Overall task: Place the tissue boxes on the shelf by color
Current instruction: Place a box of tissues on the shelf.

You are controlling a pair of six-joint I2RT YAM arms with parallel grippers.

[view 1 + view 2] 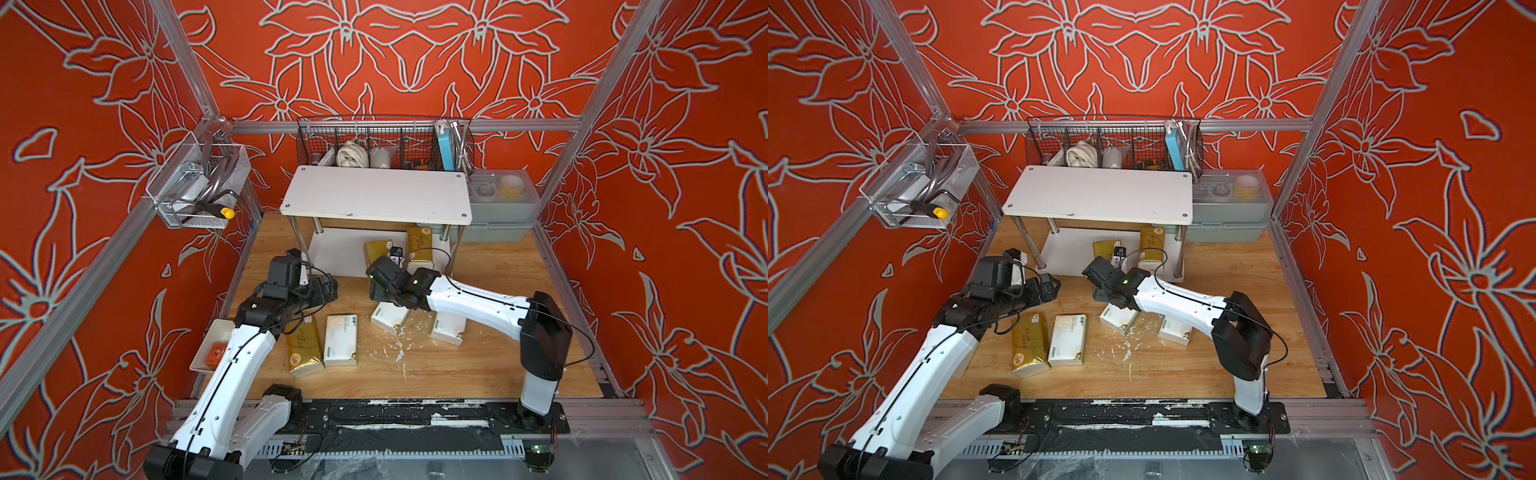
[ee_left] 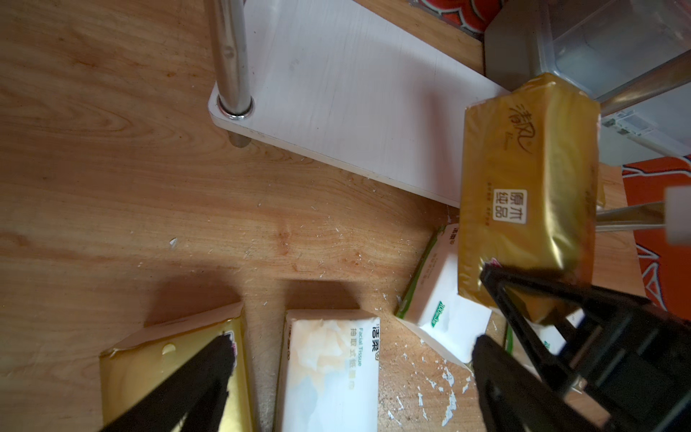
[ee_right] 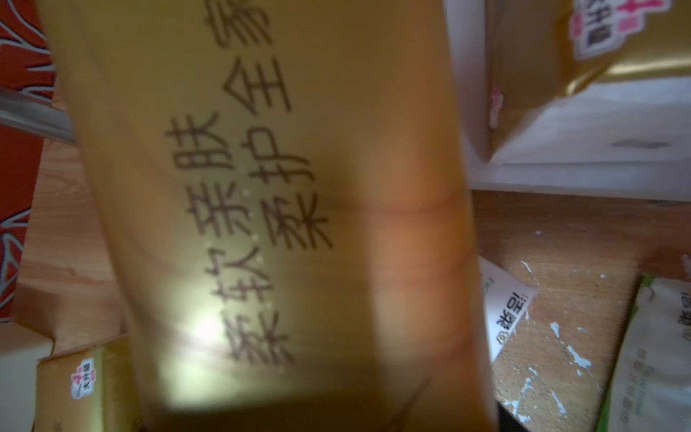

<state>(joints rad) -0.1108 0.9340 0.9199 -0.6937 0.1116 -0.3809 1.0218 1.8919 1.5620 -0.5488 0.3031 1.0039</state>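
Where the shelf (image 1: 376,193) stands at the back: two gold packs (image 1: 419,243) at its lower board, right gripper (image 1: 396,254) at the left one, whether clamped I cannot tell. Left gripper (image 1: 330,286) spread wide, holding nothing. On the tabletop (image 1: 498,365): third gold pack (image 1: 303,349), three white packs (image 1: 340,338).

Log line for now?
left gripper: open, empty; right gripper: against gold pack at shelf, grip unclear; white packs: all on table

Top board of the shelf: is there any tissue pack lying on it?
No, the top board shows nothing but its bare white surface in both top views.
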